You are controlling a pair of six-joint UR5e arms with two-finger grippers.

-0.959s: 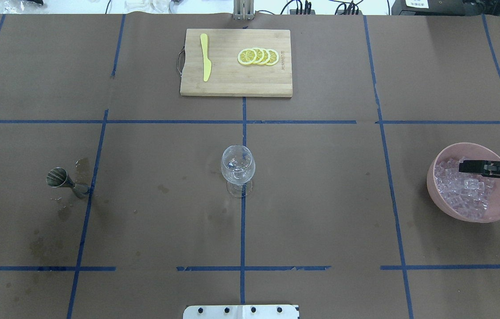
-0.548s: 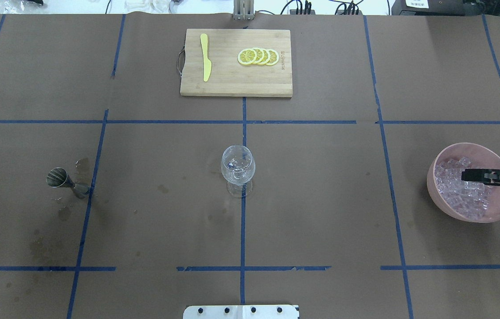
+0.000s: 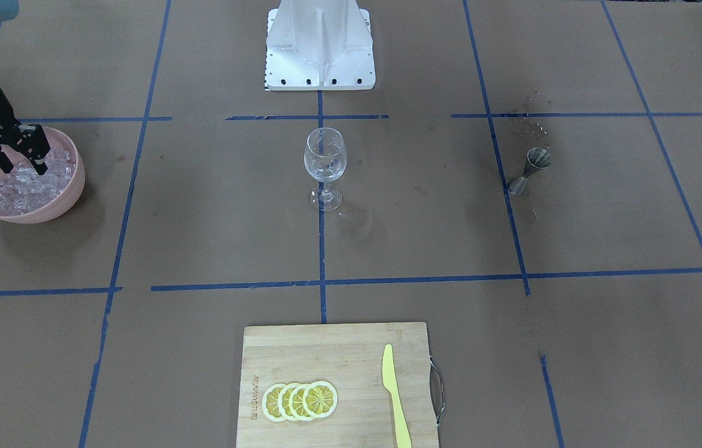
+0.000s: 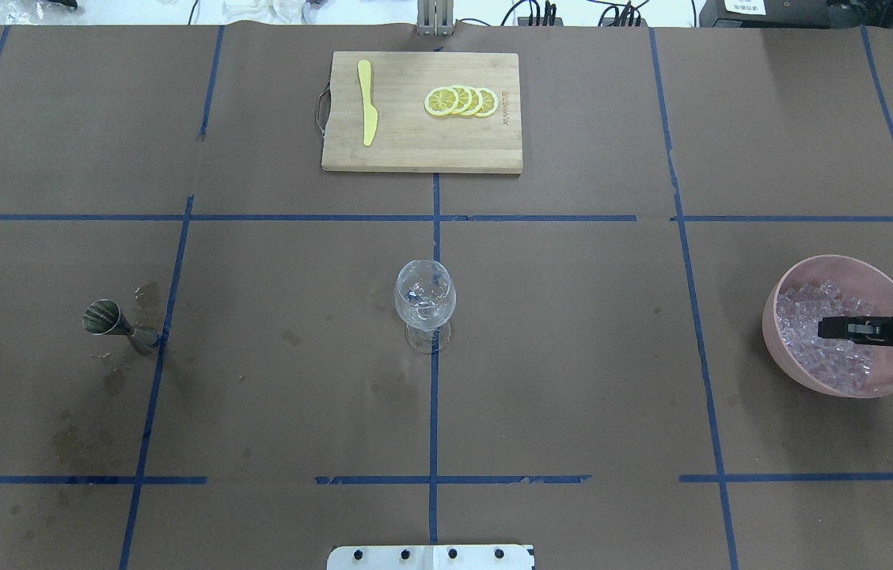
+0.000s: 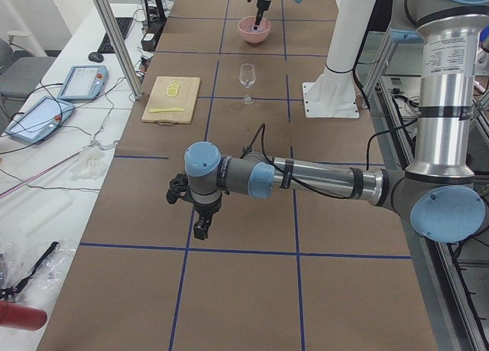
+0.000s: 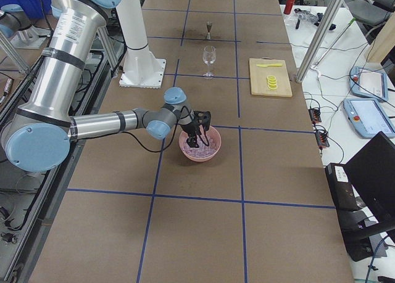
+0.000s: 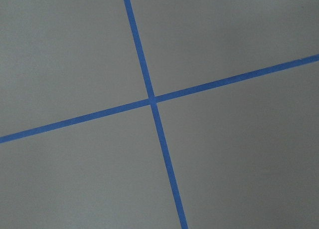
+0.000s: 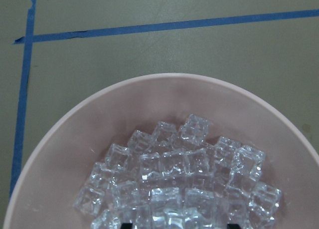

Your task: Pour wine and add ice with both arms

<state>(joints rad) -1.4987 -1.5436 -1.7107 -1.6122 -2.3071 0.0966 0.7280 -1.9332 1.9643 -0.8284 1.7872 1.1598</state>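
A heap of clear ice [image 8: 174, 179] fills a pink bowl [image 4: 768, 317] at the table's right end. My right gripper [image 3: 22, 163] hangs open with its fingertips just above the ice [image 3: 21, 186], holding nothing that I can make out. A clear stemmed glass [image 4: 424, 301] stands at the table's centre with a small glint inside. A steel jigger [image 4: 110, 321] stands on the left beside damp stains. My left gripper [image 5: 199, 230] hovers over bare table far to the left; I cannot tell its state. No wine shows in any view.
A wooden cutting board [image 4: 415, 154] at the far centre carries lemon slices [image 4: 462, 101] and a yellow knife [image 4: 367, 103]. The white base block [image 3: 320, 43] stands at the robot's edge. Blue tape lines cross the brown table cover.
My right gripper has slid across the bowl toward the robot's side, staying over the ice. The glass, jigger and board have not moved.
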